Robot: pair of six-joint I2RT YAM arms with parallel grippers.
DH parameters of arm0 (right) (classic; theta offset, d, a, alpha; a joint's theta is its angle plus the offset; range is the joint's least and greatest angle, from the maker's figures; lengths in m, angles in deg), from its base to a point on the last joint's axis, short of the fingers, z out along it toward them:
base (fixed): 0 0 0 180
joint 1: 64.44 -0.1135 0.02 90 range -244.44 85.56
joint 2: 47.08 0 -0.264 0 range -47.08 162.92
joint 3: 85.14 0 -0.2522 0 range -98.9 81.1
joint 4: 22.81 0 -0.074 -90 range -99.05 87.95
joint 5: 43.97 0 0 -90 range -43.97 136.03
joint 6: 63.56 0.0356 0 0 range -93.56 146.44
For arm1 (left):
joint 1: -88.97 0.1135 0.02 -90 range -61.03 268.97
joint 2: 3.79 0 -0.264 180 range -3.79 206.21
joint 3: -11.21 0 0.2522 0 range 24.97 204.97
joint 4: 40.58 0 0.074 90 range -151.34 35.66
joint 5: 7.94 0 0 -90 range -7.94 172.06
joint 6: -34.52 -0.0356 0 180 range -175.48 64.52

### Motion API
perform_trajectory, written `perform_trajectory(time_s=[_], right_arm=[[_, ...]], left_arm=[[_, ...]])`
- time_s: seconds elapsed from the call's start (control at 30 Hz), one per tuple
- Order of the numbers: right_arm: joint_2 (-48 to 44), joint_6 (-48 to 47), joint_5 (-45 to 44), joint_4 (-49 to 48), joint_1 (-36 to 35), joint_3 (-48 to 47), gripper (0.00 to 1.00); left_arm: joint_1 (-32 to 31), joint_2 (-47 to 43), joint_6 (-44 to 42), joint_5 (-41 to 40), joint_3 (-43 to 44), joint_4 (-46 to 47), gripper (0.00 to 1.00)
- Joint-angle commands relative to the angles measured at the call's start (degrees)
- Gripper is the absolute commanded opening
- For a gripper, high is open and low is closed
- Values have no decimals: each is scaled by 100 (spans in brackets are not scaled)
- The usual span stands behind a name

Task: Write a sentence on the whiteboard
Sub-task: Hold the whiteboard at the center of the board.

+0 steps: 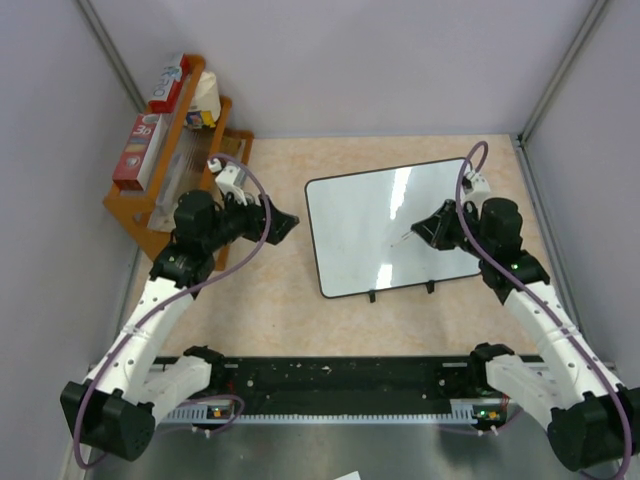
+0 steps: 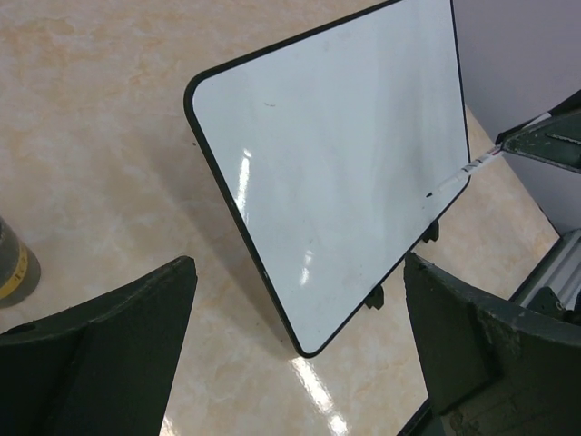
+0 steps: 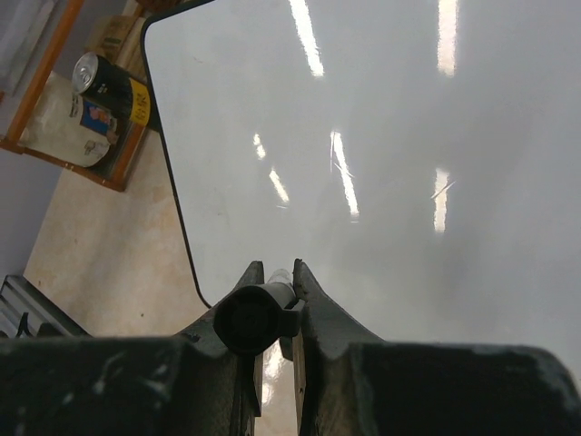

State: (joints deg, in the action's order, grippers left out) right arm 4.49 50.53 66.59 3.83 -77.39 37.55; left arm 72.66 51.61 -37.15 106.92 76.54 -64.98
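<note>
Top external view: right tool (image 1: 431, 226) clamps a slim, likely slippery marker (image 1: 408, 236), reaching in from the 3 o'clock edge of the whiteboard (image 1: 365, 215), which looks light and may slide. Left tool (image 1: 285, 226) gapes wide.

White left arm (image 1: 140, 335), white right arm (image 1: 555, 325), black joints, purple cables (image 1: 461, 190), dark scuffed jaws

Comes to one each: whiteboard (image 1: 390, 225), marker (image 2: 477, 165), wooden rack (image 1: 185, 115), black-and-yellow can (image 3: 109, 86). Comes to two each: arms (image 1: 150, 320), grippers (left gripper (image 1: 285, 225), right gripper (image 1: 425, 228)), black feet (image 1: 372, 296) under the board, red-and-white boxes (image 1: 137, 150) on the rack.
</note>
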Motion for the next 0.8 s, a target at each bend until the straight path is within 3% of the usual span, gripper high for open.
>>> perform_trajectory(time_s=[0.0,0.1,0.33,0.77], right_arm=[[-216,25,186,-330,29,-110,0],[-454,7,124,-234,21,22,0],[-1052,42,18,-32,12,215,0],[-1255,60,273,311,21,-4,0]], left_arm=[[-3,-274,302,361,-382,543,99],[-3,-459,426,432,-569,738,99],[-3,-451,435,721,-420,238,99],[-21,-653,461,1047,-367,-53,99]])
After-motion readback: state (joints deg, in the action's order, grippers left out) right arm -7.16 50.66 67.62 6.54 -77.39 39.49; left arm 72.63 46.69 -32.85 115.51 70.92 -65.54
